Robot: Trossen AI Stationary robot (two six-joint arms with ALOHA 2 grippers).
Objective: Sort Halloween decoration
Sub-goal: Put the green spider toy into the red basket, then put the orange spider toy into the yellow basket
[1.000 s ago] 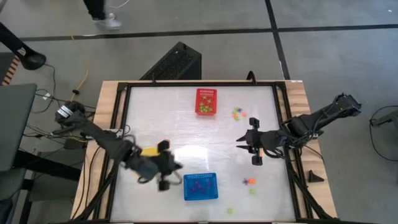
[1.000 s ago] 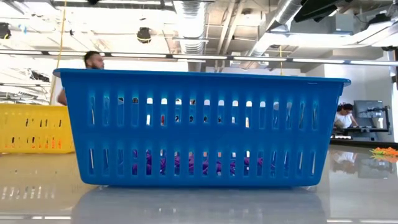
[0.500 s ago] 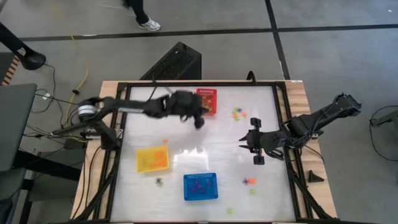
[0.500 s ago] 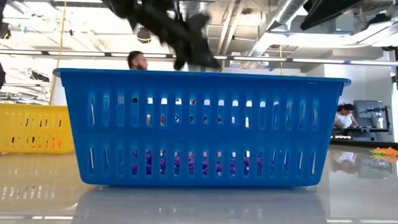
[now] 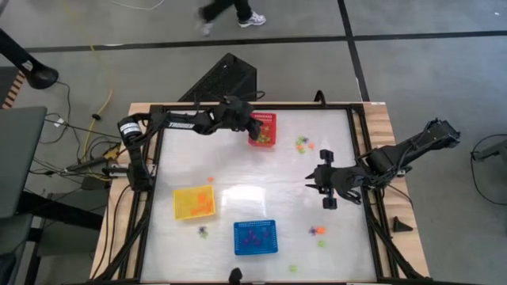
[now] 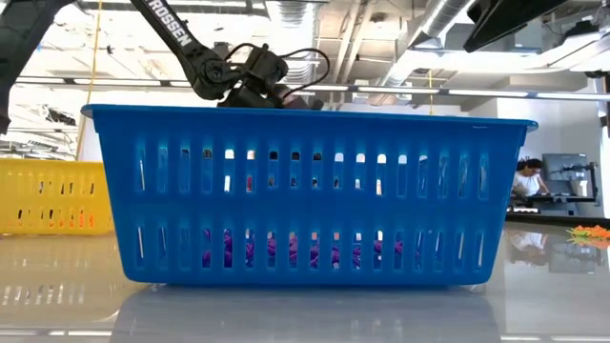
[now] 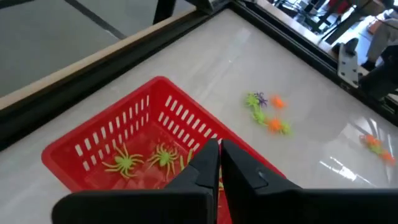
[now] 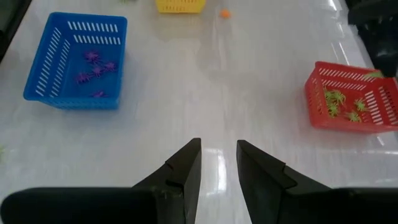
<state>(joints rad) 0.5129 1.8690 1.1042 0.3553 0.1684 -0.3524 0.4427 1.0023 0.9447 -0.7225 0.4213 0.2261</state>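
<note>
The left arm has swung again: a second ago it was down by the yellow basket (image 5: 195,203), half a second ago it was already up by the red basket, and now the left gripper (image 5: 255,133) hangs right over the red basket (image 5: 264,129), at that basket's near-left rim. In the left wrist view its two dark fingers (image 7: 208,167) are pressed almost together, only a sliver of gap between them, with nothing seen between them. Below them, light green spiders (image 7: 144,158) lie inside the red basket (image 7: 93,140).

The left arm stretches long and nearly flat from its base beyond the yellow basket, reaching across to the red one.

The right arm has not budged across all three moments. The right gripper (image 5: 325,188) sits well to the right of the red basket, high over bare table, fingers (image 8: 185,169) partly apart and holding nothing.

Loose trinkets: a small green, purple and orange cluster (image 5: 303,144) just right of the red basket, an orange piece (image 5: 210,179) beside the yellow basket, more scattered pieces (image 5: 318,233) right of the blue basket (image 5: 255,237), which holds purple ones (image 8: 93,65).

A person's legs (image 5: 230,11) pass on the floor beyond the red basket.
</note>
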